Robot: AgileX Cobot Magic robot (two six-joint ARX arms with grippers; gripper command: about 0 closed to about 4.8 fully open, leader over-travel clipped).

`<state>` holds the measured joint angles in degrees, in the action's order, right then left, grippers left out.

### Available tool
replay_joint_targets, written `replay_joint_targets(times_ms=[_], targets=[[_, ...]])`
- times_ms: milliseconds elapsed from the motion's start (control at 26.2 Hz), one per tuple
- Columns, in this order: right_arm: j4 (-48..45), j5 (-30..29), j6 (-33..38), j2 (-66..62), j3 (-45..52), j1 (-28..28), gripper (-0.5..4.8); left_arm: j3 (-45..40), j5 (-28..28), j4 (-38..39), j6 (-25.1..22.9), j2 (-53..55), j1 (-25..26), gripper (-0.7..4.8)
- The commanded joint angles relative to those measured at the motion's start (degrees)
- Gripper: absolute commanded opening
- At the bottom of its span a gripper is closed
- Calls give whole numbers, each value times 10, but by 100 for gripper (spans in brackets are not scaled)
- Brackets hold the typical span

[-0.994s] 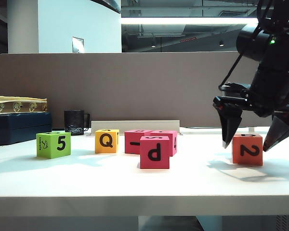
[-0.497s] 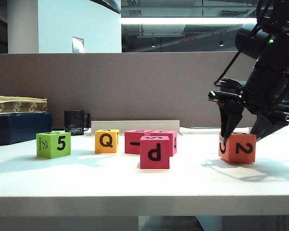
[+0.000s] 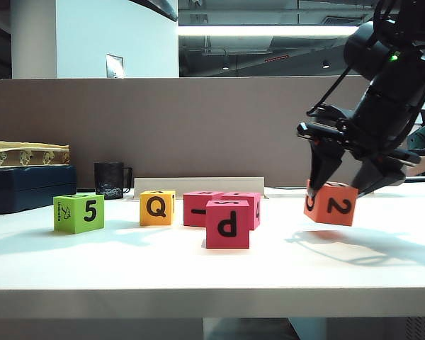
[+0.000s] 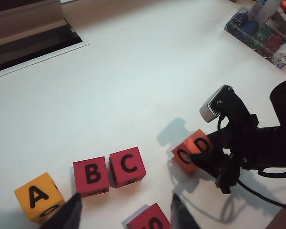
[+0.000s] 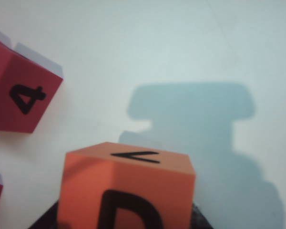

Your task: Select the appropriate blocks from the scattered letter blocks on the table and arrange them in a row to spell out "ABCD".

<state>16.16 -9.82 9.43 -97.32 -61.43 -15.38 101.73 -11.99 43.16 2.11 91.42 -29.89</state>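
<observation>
The orange-red cube [image 3: 331, 204] is pinched by the right gripper [image 3: 342, 185] and held tilted just above the table [image 3: 212, 273] toward its right edge, D face up, 2 face toward the front edge. The left gripper [image 4: 125, 214] is seen with jaws spread, empty, above the yellow-orange A cube [image 4: 38, 196] and pink B [image 4: 91, 175] and C [image 4: 127, 166] cubes, which are lined in a row. A clear box [image 4: 260, 36] holding small coloured pieces is seen near a far corner.

matte foam-like blocks [image 3: 227, 224], smooth white table [image 3: 198, 273]
</observation>
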Motion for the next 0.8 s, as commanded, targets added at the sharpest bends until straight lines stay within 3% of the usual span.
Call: replay_joint_targets(times_ms=[38,803], targets=[[-3,-35,12,-33,-36,-1,263,4,-3,-3,-4,-4,-1,233],[-7,-58,11,-110,-114,-12,265,4,6,0,-7,-4,-1,233]])
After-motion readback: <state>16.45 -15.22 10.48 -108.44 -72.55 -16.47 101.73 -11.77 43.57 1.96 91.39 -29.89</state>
